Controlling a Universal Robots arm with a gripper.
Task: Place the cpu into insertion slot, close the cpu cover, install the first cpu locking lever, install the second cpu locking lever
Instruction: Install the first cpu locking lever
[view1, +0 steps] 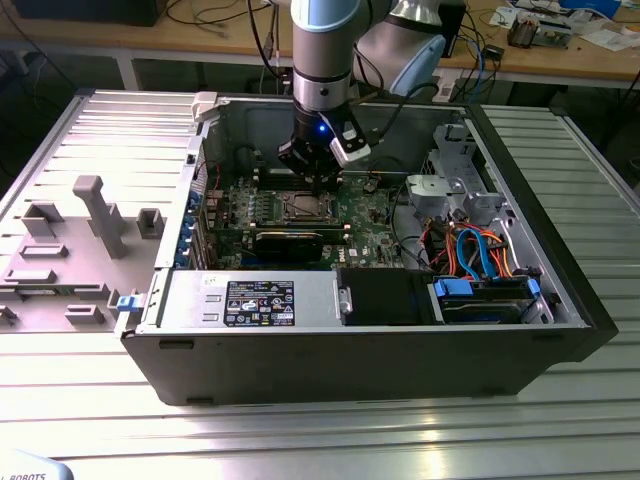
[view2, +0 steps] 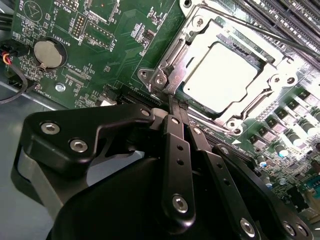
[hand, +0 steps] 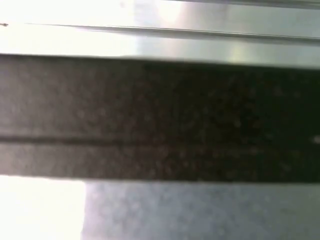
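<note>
The gripper (view2: 176, 102) sat low over the green motherboard (view1: 370, 210), in the upper middle of the exterior view. In the second wrist view its 2 black fingers (view2: 175, 150) were pressed together, with no gap between them. Their tips touched the edge of the silver cpu cover (view2: 172, 65), near a thin metal locking lever (view2: 260, 32) that ran along the socket.

The cpu (view2: 222, 77) lay flat in the insertion slot (view1: 303, 206), right of the middle in the second wrist view. The cover frame lay down around it, so the chip's pale metal top showed through the big square hole. I could not tell if either lever was hooked yet.

What could go wrong? The tips were thin and the lever is a springy wire, so I think it could slip off the tips and snap back. A push that was too hard or off to 1 side could scratch the board or bend the cover.

The open computer case (view1: 560, 250) held the board, a long black graphics card (view1: 290, 243), a black box with a label (view1: 250, 300) at the front, and blue and orange cables (view1: 480, 250) on the exterior view's right.
</note>
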